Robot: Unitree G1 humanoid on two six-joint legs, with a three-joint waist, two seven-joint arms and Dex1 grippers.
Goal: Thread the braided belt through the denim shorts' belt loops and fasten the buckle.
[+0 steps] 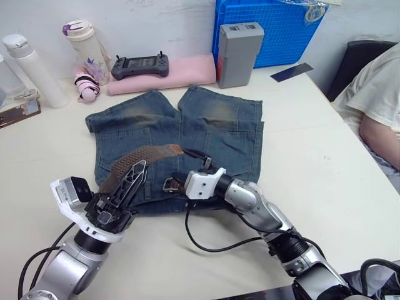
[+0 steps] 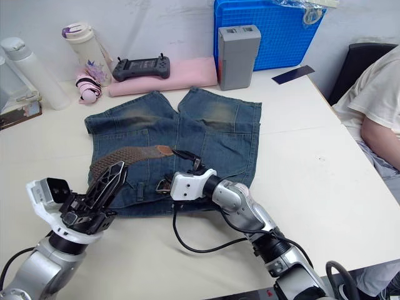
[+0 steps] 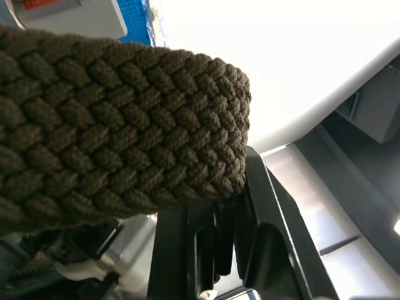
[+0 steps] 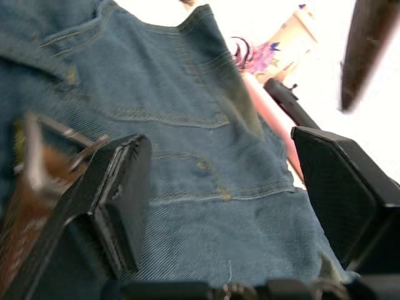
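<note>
Denim shorts (image 1: 178,147) lie flat on the counter (image 1: 312,144), waistband toward us, and we take them as our landmark. Our left tool (image 1: 128,181) hangs over the shorts' waistband on our left side, pinched onto the braided belt (image 1: 147,154), whose woven strap arches up from the tool and runs across the middle of the shorts to its smooth leather tip. In the left wrist view the braid sits pressed against one black finger (image 3: 262,206). The buckle (image 1: 170,184) rests on the shorts at the waistband, just beside our right tool (image 2: 190,164), which stands wide open over the denim with nothing in it.

We judge the belt light, limp and floppy along the weave, with enough texture not to slip; only the leather tip looks stiff enough to push through a loop, so a hold just behind that tip would suit us best. The shorts are soft and will bunch if dragged, so they want pinning near a loop. Belt loops are hard to pick out from here; one may lie near the buckle.

Beyond the shorts' leg hems a blue crate (image 1: 275,31) leans against the wall, something clear and plastic at its top; a lidded tumbler (image 1: 87,50) and a white bottle (image 1: 34,72) stand closed.
</note>
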